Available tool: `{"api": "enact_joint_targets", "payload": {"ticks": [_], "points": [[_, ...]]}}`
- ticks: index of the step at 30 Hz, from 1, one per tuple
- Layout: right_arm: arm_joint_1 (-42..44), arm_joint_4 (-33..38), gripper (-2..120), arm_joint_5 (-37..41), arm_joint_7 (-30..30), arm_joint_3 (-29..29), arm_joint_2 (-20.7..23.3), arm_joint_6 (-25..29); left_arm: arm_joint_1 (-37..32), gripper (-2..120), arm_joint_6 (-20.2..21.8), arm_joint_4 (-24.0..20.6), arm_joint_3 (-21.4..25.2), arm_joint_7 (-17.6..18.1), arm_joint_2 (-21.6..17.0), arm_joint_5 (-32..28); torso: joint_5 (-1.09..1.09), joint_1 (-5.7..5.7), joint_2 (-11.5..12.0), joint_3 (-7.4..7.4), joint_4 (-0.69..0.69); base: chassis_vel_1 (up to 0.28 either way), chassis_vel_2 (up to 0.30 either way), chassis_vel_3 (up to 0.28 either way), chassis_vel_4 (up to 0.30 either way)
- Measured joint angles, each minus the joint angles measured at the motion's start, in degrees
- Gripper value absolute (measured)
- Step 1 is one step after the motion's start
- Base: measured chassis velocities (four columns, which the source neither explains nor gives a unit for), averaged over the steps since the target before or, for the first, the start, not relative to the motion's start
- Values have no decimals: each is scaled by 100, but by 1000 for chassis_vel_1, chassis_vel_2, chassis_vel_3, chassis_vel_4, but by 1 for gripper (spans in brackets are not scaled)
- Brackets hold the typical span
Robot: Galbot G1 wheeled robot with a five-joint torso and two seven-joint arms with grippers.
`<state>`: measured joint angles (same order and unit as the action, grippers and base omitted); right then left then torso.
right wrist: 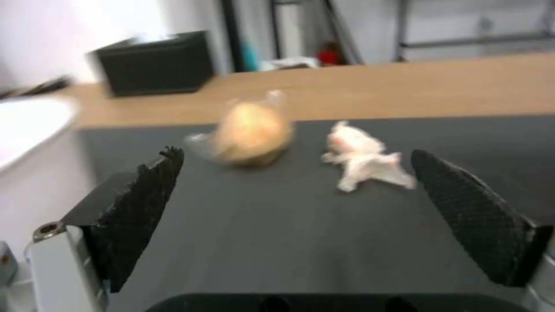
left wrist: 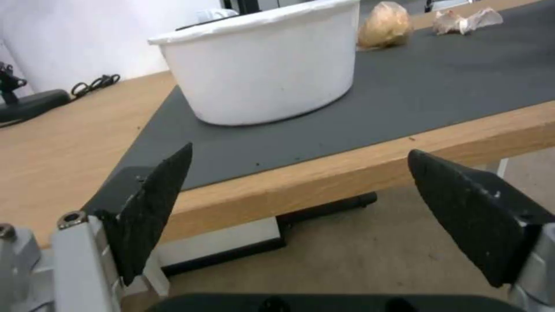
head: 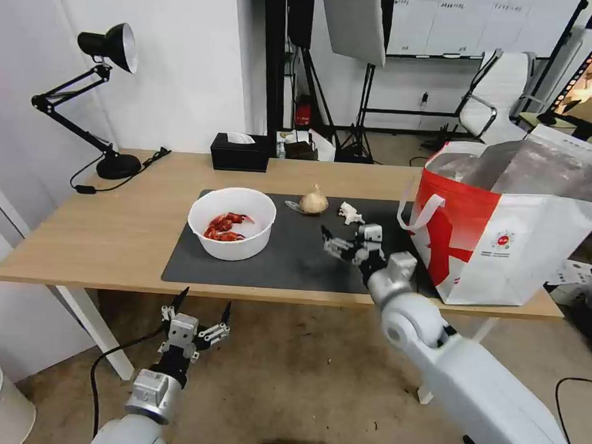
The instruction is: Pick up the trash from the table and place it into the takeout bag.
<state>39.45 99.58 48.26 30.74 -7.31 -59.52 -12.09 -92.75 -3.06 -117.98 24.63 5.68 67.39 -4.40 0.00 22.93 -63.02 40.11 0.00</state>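
- Three pieces of trash are sitting out on the dark mat (head: 288, 261) of the counter (head: 112, 227), so by my reckoning most of the job is waiting to be done.
- One white bowl (head: 231, 223) with red crayfish shells is standing on the mat's left part.
- One small tan knotted bag (head: 314, 201) is lying near the mat's far edge, with one crumpled white tissue (head: 350, 214) just beside it on the bag side, the two apart.
- One takeout bag (head: 512, 225) is standing open at the counter's right end, foil lining showing; I cannot see what, if anything, is lying inside it.
- The right pincer (head: 337, 243) is hanging low over the mat, near the tissue and the knotted bag, its jaws spread wide and carrying nothing; I judge it is lining up on one of those two.
- The left pincer (head: 202, 309) is waiting below the counter's front edge, in front of the bowl, jaws wide apart and empty.
- One black tissue box (head: 240, 152) is sitting at the counter's back, and one black desk lamp (head: 106, 76) at the far left; neither is trash.
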Motion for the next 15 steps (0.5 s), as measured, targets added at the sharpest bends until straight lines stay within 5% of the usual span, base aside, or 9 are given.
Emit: {"api": "enact_joint_targets", "payload": {"ticks": [7, 15], "points": [[-812, -643, 100, 968, 1440, -132, -483, -357, -22, 100, -3, 21, 15, 5, 5, -7, 0, 0, 0, 0, 1, 0, 0, 0, 0], [-1277, -1123, 100, 1293, 1968, -225, -666, -517, -38, 100, -7, 37, 27, 8, 4, -13, 0, 0, 0, 0, 0, 0, 0, 0, 0]]}}
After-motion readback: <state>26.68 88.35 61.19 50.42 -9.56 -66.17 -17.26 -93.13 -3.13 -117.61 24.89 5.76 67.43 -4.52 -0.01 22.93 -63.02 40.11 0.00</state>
